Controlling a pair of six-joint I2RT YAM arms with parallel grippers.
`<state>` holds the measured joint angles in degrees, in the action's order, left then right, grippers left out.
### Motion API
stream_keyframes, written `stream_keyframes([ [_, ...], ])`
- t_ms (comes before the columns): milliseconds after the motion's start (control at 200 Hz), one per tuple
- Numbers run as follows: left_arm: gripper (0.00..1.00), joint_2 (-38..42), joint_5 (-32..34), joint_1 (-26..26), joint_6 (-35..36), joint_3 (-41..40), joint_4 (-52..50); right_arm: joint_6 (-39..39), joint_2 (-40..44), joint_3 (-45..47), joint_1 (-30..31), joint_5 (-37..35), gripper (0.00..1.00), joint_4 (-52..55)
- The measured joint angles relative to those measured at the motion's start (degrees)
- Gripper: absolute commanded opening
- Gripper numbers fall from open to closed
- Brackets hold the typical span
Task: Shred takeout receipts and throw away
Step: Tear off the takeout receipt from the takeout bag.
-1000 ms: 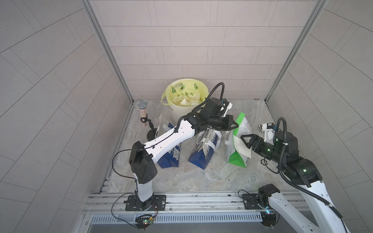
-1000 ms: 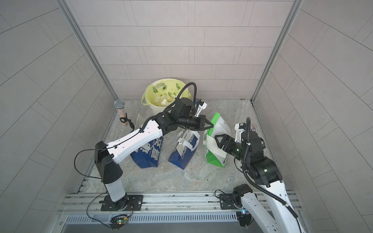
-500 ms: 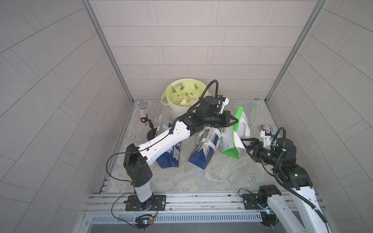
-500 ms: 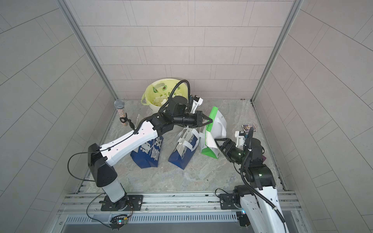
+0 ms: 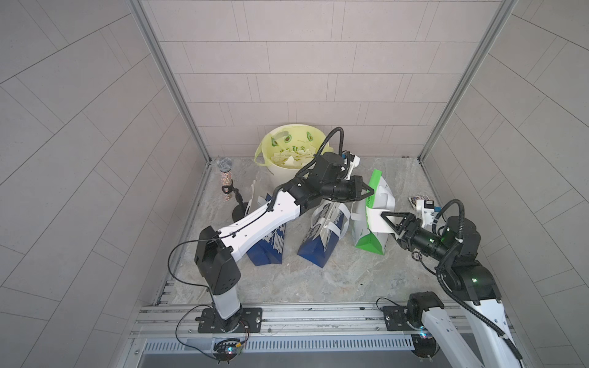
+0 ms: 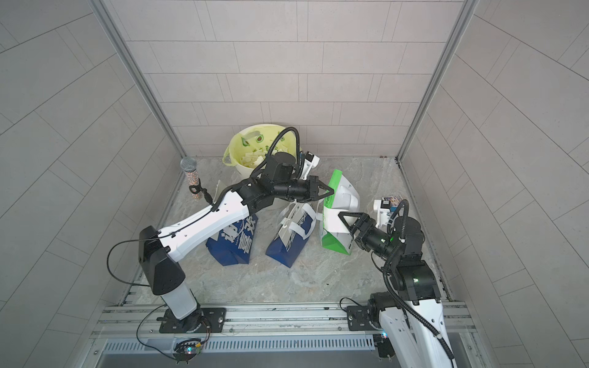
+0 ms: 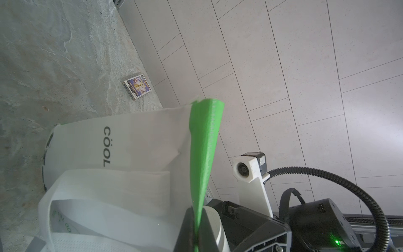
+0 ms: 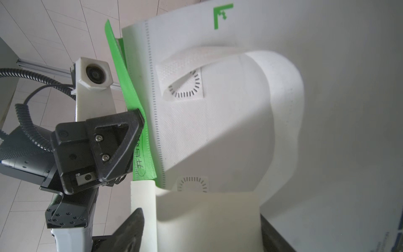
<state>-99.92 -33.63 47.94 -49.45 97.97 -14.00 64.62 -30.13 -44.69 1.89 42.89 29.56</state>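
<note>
Nearest, low in both top views, a blue bag stood on the marbled surface under the left arm's white link, with another blue bag just to its right at centre. Right of centre, the right pincer pointed in from the lower right with its fingers spread. A white receipt lay between them against the side of a white-and-green bag. In the right wrist view that slip filled the gap from finger to finger, and whether the fingers pressed on it could not be told. Just beyond, the left pincer was pressed together on the bag's green edge, near the bag's top. A small printed card box lay by the right wall, apart from the bag. Farthest, at upper centre against the back wall, a pale yellow bucket held white paper scraps. A glittery microphone stood on its stand at the left wall.
</note>
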Motion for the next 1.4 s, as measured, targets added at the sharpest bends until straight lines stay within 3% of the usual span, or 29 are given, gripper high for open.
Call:
stream_keyframes([
  [210, 0.00, 0.00, 0.24, -0.44, 0.87, 0.00, -0.07, -4.96, -1.42, -5.07, -0.07, -5.29, 0.71, 12.37],
  [475, 0.00, -0.02, 0.42, -1.11, 1.92, -1.27, -1.33, -7.85, -2.27, -7.43, -0.07, -6.54, 0.68, 18.05],
  [781, 0.00, -0.04, 0.17, -1.27, 2.58, -1.27, -2.60, -7.10, -4.35, -7.87, -0.07, -4.24, 0.60, 15.78],
  [1001, 0.00, -0.50, -0.24, -1.27, 2.38, -1.27, -2.21, -4.76, -3.91, -5.49, -0.07, -1.77, 0.60, 10.23],
  [1401, 0.00, -0.81, -1.09, -1.27, 1.01, -1.29, -1.27, -4.28, -3.63, -0.96, -0.07, -2.84, 0.60, 11.85],
])
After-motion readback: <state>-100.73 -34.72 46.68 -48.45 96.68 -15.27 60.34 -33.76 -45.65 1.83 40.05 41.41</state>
